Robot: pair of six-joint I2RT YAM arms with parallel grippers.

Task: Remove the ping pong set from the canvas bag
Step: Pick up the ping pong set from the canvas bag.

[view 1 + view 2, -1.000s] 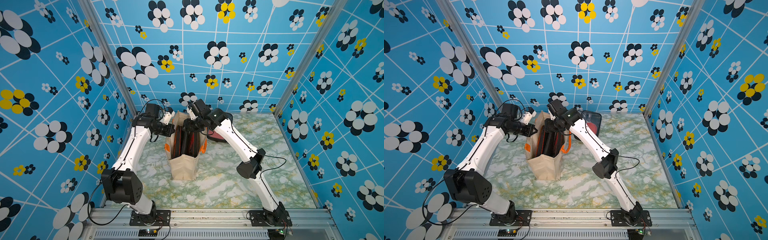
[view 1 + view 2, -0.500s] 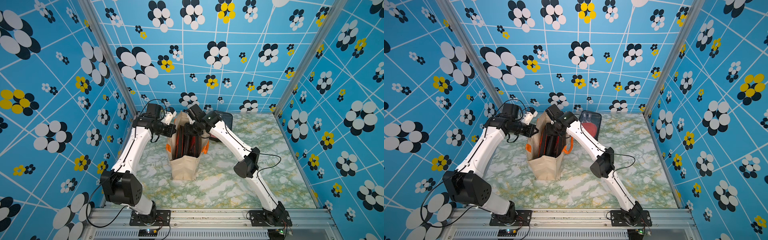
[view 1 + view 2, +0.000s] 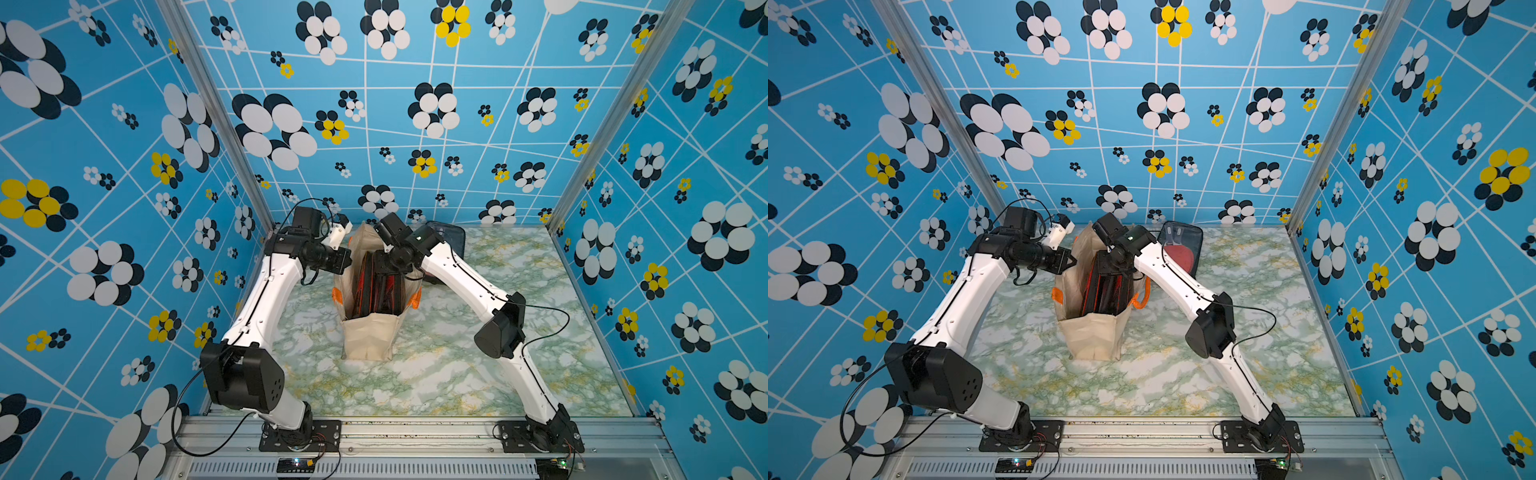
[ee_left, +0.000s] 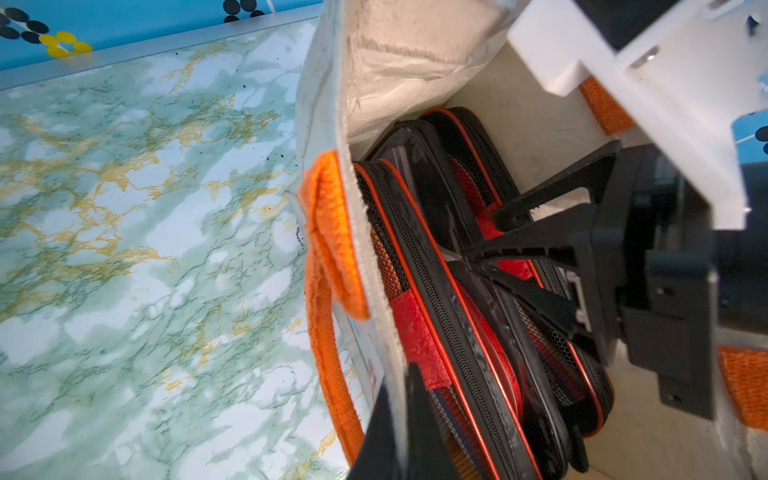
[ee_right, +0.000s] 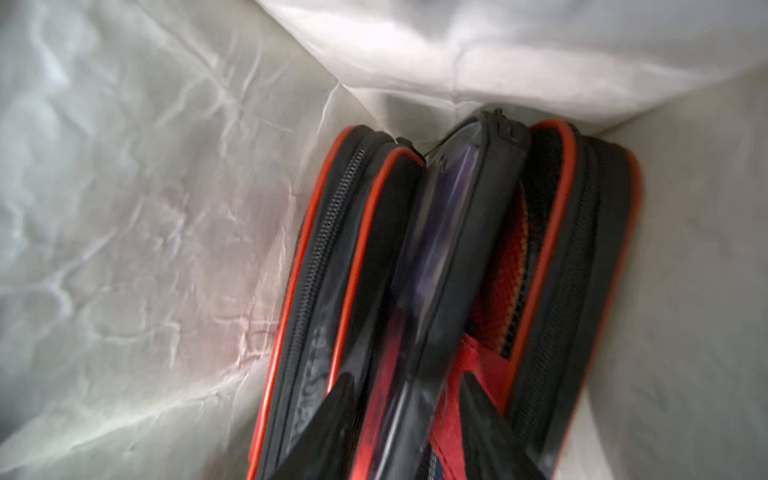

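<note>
R claw [image 5: 405,386] now down in canvas bag [image 3: 368,332], narrowing astride mid pong case [image 5: 440,249], pinch unclear; L claw [image 3: 344,261] pinches 10 o'clock rim; pull-out likely next.

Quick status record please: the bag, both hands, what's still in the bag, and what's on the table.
canvas bag: upright mid-table, mouth open
left hand: shut on the bag's side rim
right hand: inside the bag, jaws either side of a panel of the paddle cases; grip unclear
in bag: paddle cases, black with red piping, standing on edge
on table: another black case, at the far side
progress: nothing lifted clear of the bag
</note>
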